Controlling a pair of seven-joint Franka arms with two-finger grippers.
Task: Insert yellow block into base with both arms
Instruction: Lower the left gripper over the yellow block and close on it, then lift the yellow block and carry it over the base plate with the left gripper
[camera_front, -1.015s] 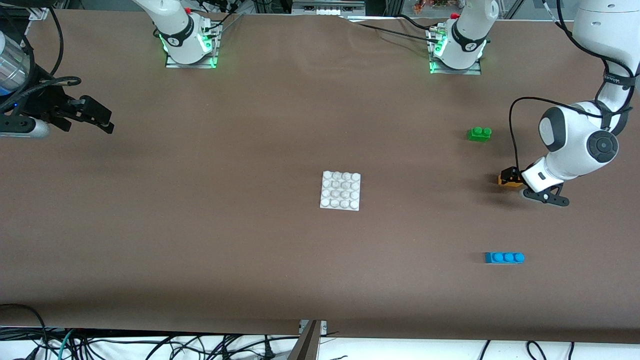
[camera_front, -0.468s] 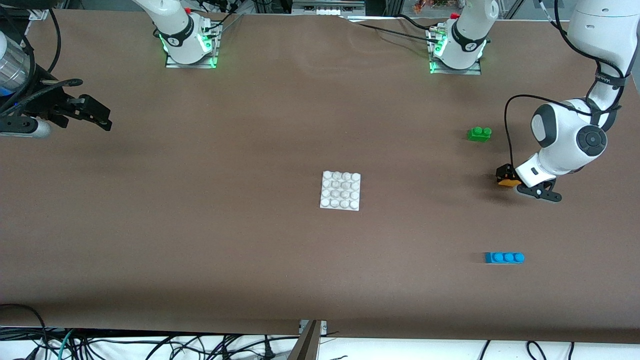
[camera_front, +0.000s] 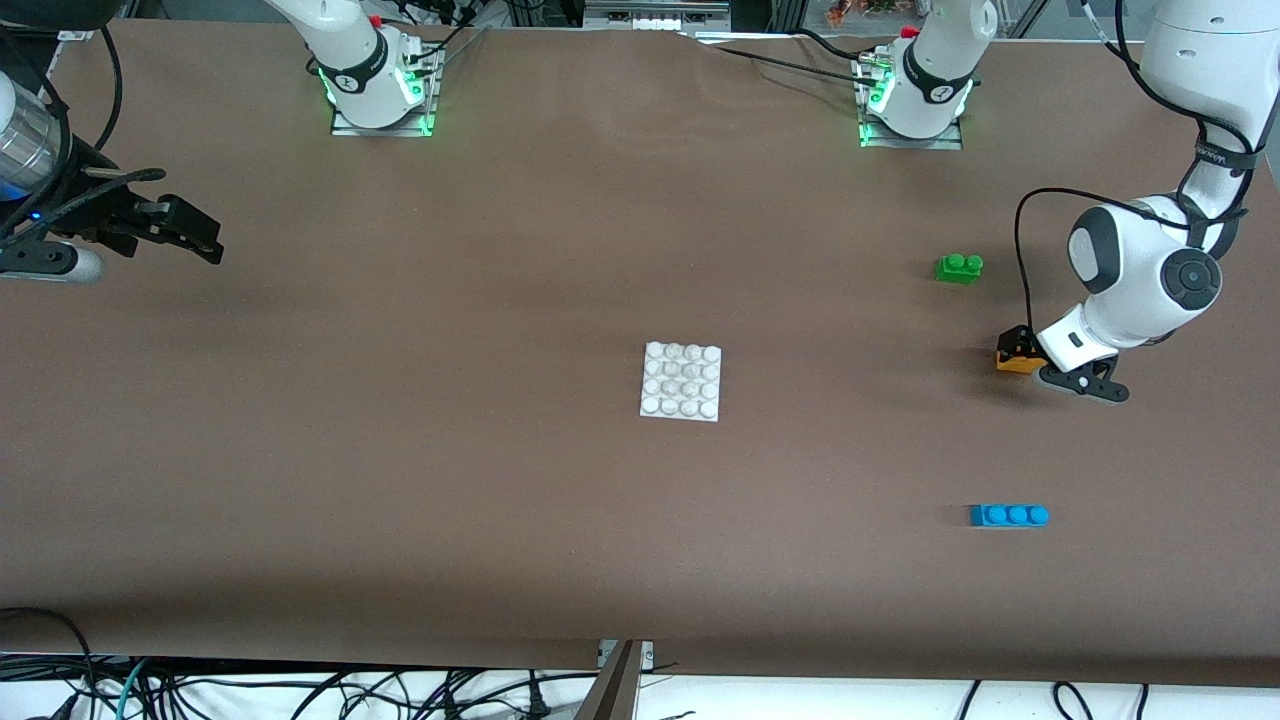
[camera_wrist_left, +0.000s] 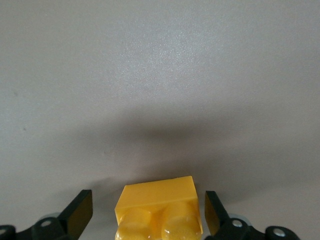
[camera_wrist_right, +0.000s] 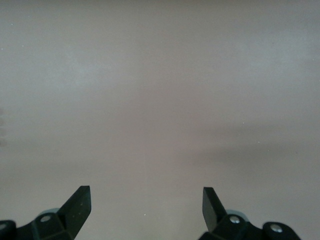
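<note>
Fingers of the left gripper (camera_wrist_left: 149, 215) are spread, straddling the yellow block (camera_wrist_left: 159, 209); one tip is close to the block, the other has a gap. Block sits on the table at the left arm's end, well apart from the base (camera_front: 681, 381) mid-table. Closing should pinch across its long axis. Right gripper (camera_front: 185, 232) waits spread wide over its own end.
</note>
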